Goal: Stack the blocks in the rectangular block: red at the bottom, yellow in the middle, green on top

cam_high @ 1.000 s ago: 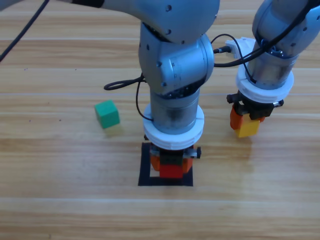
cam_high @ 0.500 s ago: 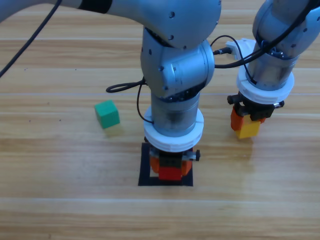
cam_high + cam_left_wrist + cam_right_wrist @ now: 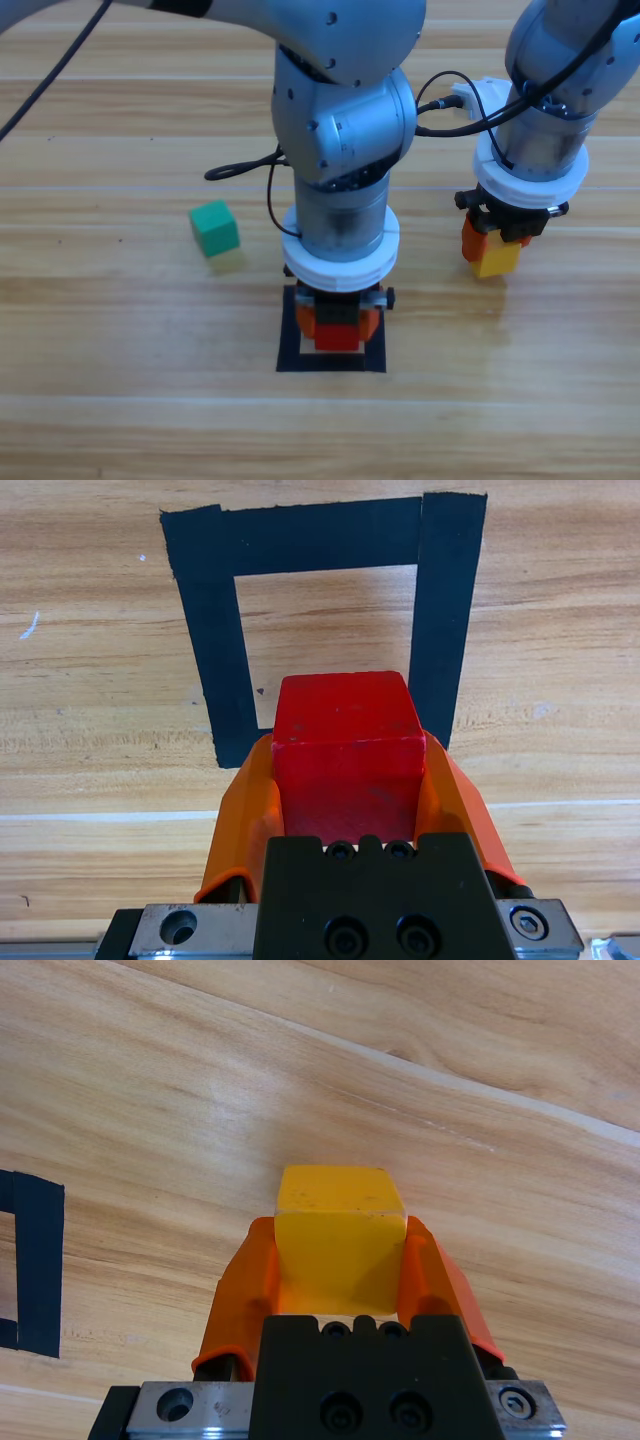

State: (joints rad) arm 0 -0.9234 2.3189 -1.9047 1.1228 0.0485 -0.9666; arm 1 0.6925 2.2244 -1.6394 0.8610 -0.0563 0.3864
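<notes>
The left tool (image 3: 350,780) grips the red cube (image 3: 348,750) between its two orange jaws, which press against the cube's left and right sides. The cube's top face and near face show, and its base faces down to the desk. Beyond the cube lies the black tape square (image 3: 325,536) on the wooden desk (image 3: 100,760). The square's far strip and both side strips are in plain sight, while its near edge is mostly hidden behind the cube and jaws. The cube's far edge overlaps the lower part of the square's bare wood middle. Whether the cube touches the desk cannot be told from this angle.
</notes>
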